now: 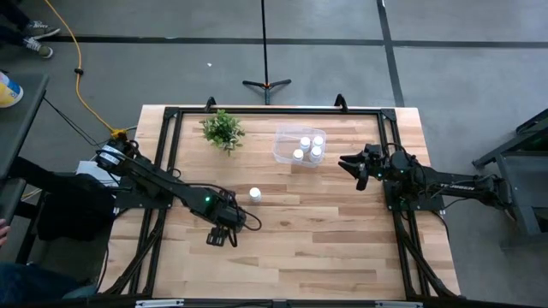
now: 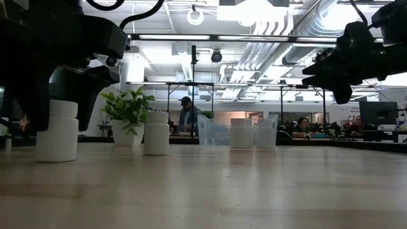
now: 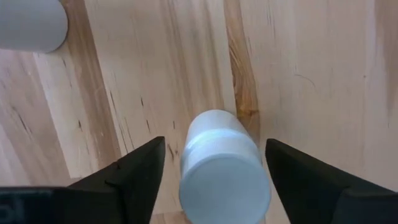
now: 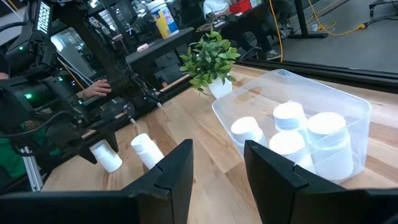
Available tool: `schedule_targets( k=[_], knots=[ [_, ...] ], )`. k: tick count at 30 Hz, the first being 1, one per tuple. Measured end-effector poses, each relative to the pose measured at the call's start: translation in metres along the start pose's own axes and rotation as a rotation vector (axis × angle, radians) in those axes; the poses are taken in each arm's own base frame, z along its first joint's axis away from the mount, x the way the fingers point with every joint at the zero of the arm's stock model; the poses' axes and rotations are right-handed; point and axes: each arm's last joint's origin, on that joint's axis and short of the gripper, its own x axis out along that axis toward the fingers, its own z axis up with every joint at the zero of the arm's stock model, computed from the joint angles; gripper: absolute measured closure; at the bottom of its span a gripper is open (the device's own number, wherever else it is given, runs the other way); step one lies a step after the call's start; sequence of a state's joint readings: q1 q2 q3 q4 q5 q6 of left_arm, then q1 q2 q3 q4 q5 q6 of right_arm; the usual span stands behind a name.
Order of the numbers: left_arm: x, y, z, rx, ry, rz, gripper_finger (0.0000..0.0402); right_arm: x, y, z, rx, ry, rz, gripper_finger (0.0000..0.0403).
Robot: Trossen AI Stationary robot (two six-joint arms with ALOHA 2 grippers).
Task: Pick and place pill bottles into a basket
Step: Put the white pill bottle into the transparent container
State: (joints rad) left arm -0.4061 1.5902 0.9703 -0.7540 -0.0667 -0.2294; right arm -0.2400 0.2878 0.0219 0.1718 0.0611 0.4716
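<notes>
One white pill bottle stands upright on the table between the open fingers of my left gripper, which points down over it near the table's front left. There is a gap on each side of the bottle. A second bottle stands free a little farther back, toward the right. The clear basket at the far middle holds several bottles. My right gripper hovers open and empty just right of the basket.
A small green potted plant stands left of the basket at the far side. Black frame rails run along the table's left, right and far edges. People sit in the room beyond the table.
</notes>
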Motion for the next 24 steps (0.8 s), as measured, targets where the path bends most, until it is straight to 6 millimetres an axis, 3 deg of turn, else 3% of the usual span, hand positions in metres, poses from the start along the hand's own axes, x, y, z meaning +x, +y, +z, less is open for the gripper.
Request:
schedule_targets(
  k=[7,18,24],
  knots=[
    [-0.0001,-0.0003,-0.0001,0.0,0.003,-0.012,0.013,0.0,-0.0002,-0.0005,0.0,0.006,-0.002,0.027],
    [-0.0003,-0.0002,-0.0008,0.001,0.01,-0.011,0.0136,0.0,-0.0002,-0.0005,-0.001,0.006,-0.002,0.0269],
    [-0.0003,-0.0003,-0.0008,0.018,0.01,-0.015,0.0162,0.0,-0.0002,-0.0005,0.0,0.005,-0.003,0.0269]
  ],
)
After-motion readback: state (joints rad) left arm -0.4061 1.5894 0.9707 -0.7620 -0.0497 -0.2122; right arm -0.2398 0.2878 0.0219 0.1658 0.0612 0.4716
